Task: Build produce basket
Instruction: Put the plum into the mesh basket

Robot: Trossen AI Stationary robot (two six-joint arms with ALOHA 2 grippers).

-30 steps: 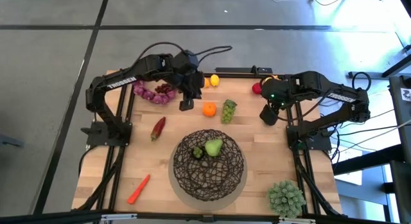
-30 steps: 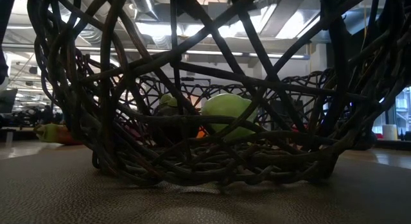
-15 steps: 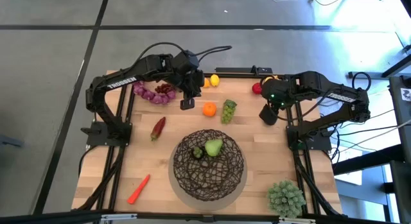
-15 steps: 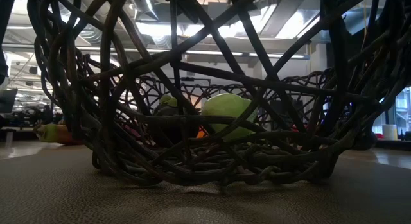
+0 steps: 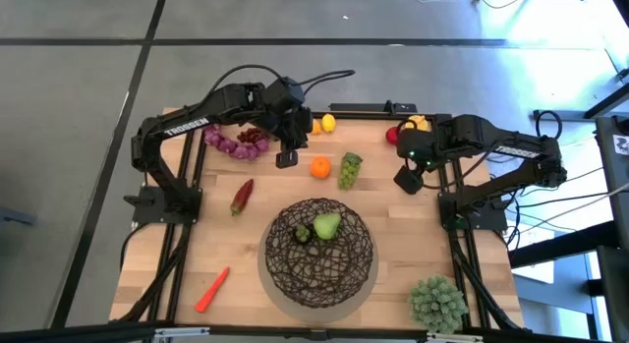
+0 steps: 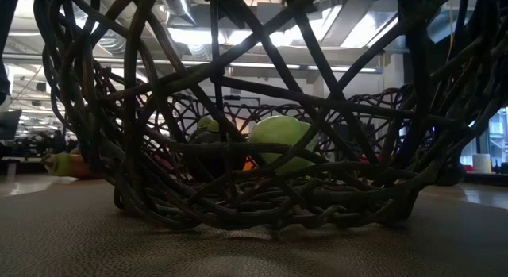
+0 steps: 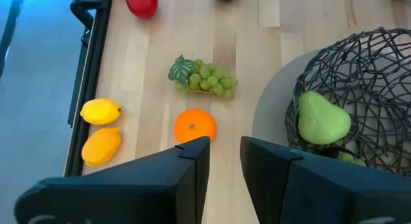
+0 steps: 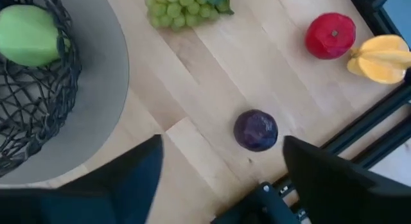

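Where the wooden desk [image 5: 246, 255] meets its near edge, the basket [image 5: 319, 252] sits on a grey round mat [image 8: 106, 89], dark woven wire, see-through. Inside it: a green pear [image 5: 327, 225] and a smaller dark-and-green piece beside it, kind not clear. Low view shows the pear [image 6: 284, 142] through the mesh, the dark-and-green piece beside it.

Left claw [image 5: 286, 158] hangs over the far part of the desk, just left of the orange [image 5: 320, 167]. Its fingers [image 7: 192, 179] stand with a narrow gap between them and nothing in it; left wrist view shows the orange [image 7: 194, 126] just beyond the tips. White lettering runs along the left arm's upper link, reads roughly "TROSSEN", partly foreshortened.

Right claw [image 5: 409, 178] is over the far right of the desk, fingers [image 8: 138, 176] spread wide, empty. Beneath and ahead of it in the right wrist view, a dark purple round fruit [image 8: 255, 129] lies alone on the wood.

Loose produce on the desk:
- green grapes [image 5: 350, 169], just right of the orange
- red fruit [image 5: 393, 136] and a yellow ridged fruit [image 8: 380, 58], far right corner, close together
- lemon [image 7: 101, 112] and a yellow-orange fruit [image 7: 101, 146] by the far rail
- purple bead string with a dark red cluster [image 5: 236, 142], far left
- red pepper [image 5: 242, 195], left of the basket
- carrot [image 5: 211, 290], near left

Pale green spiky plant [image 5: 437, 303], near right corner.
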